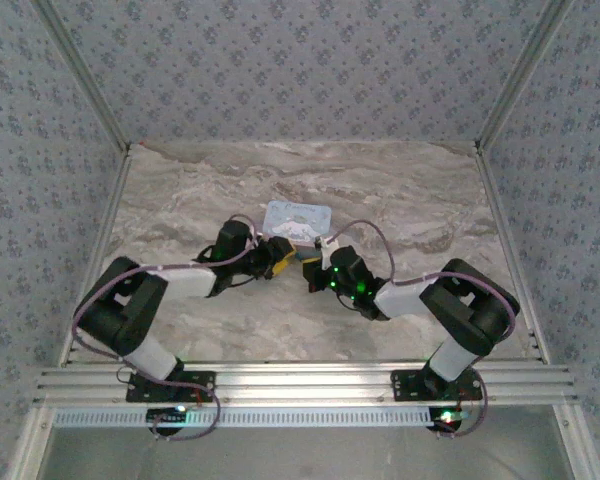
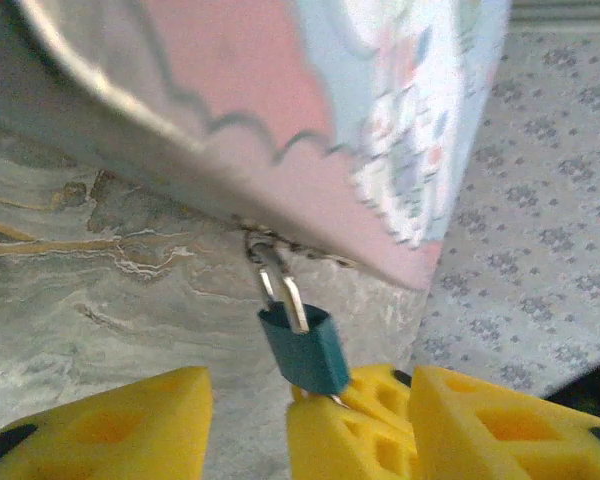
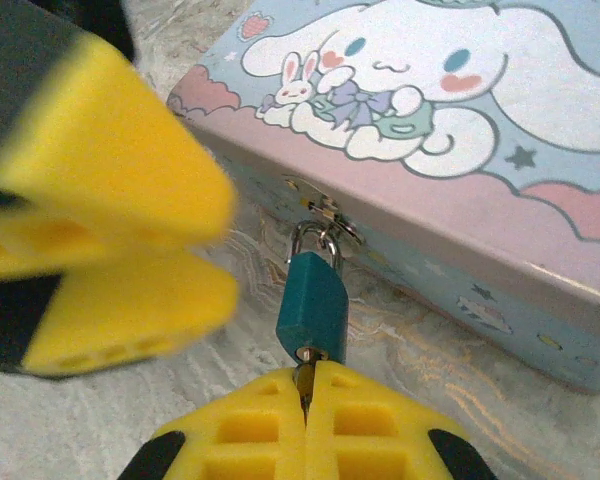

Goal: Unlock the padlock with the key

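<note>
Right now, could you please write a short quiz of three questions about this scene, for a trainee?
1. True or false: the left gripper is closed on the padlock.
2. What does the right gripper hold? A) the key B) the padlock C) nothing
3. Fill in: the padlock hangs at the front of the ___.

Key
1. False: its fingers stand apart, beside the padlock.
2. A: it is shut on the key, which enters the padlock from below.
3. tin
</note>
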You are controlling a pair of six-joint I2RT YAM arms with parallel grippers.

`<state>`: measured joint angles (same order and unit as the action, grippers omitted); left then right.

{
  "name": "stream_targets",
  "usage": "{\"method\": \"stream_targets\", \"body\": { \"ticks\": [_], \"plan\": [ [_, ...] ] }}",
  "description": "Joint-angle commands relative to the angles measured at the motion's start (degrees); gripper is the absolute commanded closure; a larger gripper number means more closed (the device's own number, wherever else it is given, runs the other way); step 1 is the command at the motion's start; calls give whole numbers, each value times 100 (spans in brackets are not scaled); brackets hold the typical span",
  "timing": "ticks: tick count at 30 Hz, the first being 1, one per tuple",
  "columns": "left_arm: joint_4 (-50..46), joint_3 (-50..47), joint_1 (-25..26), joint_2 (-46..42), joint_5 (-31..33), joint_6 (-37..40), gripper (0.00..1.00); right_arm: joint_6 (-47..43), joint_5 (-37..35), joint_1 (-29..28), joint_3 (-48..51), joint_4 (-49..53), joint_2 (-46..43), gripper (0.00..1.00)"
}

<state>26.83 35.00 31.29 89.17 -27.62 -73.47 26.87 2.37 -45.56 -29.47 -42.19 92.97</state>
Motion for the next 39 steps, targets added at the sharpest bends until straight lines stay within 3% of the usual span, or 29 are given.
{"method": "stream_targets", "body": {
  "ticks": [1,8,15,20,26,30,39],
  "plan": [
    [-852,77,-309,-532,21,653,43,949,374,75,161,-396,-80,100],
    [-2200,480,-965,-870,-53,1673,33,2423,816,220,438,-1015,173,100],
    [-2285,1167,-1336,-100,-556,2309,28,3333,1118,349,544,-1426,591,92],
    [-2448,1718,-1333,518,-779,2644,27,3085,1112,395,508,-954,391,77],
    [-2536,1990,-1249,1020,-882,2810,30,2184,920,479,462,226,-300,56],
    [-2696,2004,-1154,1160,-771,2954,34,1674,1371,776,422,-39,-387,47],
    [-2647,1424,-960,1039,-471,2837,41,650,2376,1479,-446,182,232,42]
  ]
}}
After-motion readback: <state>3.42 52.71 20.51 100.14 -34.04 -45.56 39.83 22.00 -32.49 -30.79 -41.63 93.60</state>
